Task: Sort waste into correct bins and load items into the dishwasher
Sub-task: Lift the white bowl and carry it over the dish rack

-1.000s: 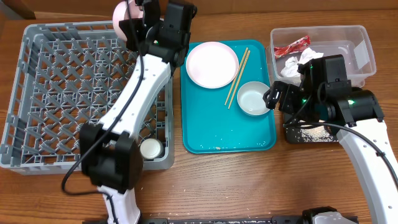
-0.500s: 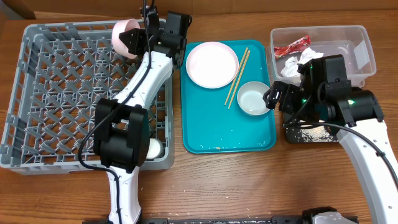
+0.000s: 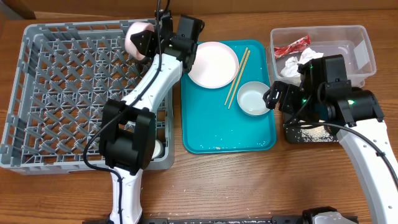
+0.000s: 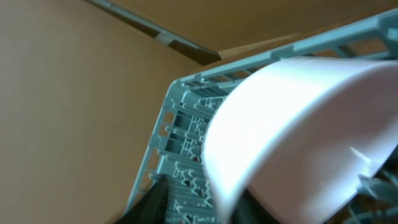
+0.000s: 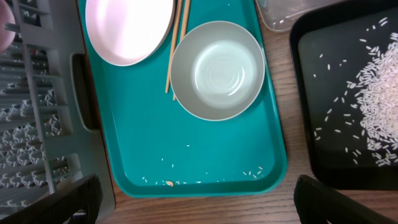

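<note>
Overhead, left tool (image 3: 149,41) has carried pink bowl (image 3: 135,37) rightward over rack (image 3: 50,93).

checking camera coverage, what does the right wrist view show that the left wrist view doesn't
Only right wrist: a teal plastic serving tray carrying a round pale-pink plate, thin wooden chopsticks and a small white bowl, beside a shallow black rectangular tray of white rice scraps. Only left wrist: a close-up of a round pale-pink dish. Both: the grey plastic lattice dish rack.

White arm links (image 3: 155,81), black joints (image 3: 127,134)
</note>
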